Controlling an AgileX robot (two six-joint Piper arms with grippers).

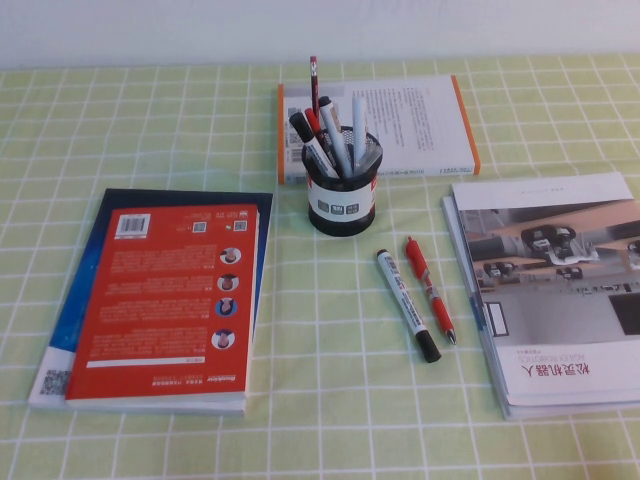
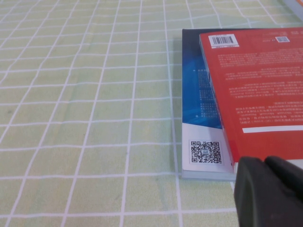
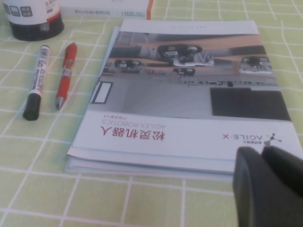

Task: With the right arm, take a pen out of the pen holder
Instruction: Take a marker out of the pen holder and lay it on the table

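Green checked cloth [image 1: 300, 410] from the raised camera, with neither pincer in sight; black mesh pen holder [image 1: 342, 200] far ahead of the right pincer and off toward the robot's left of it, crammed with leaning pens [image 1: 335, 140], a white book [image 1: 400, 125] just behind. Nearer that pincer, a marker [image 1: 408, 305] and a red pen [image 1: 430, 290] lying loose beside a booklet [image 1: 545, 290]. From the left wrist: left pincer [image 2: 265, 166] pressed together, empty, sitting by the near corner of a red book [image 2: 260, 90] stacked on a blue book [image 2: 199, 94], well apart from the holder; probably no part to play. From the right wrist: right pincer [image 3: 263, 161] closed tight on nothing, poised at the booklet's near edge, holder well beyond its far corner. Likely trouble: arriving closed and jabbing the bundle, tipping a probably light holder; pinching two crowded pens at once; pulling slantwise and dragging the holder along; sweeping low and scattering the loose marker and red pen, or taking one of them by mistake.
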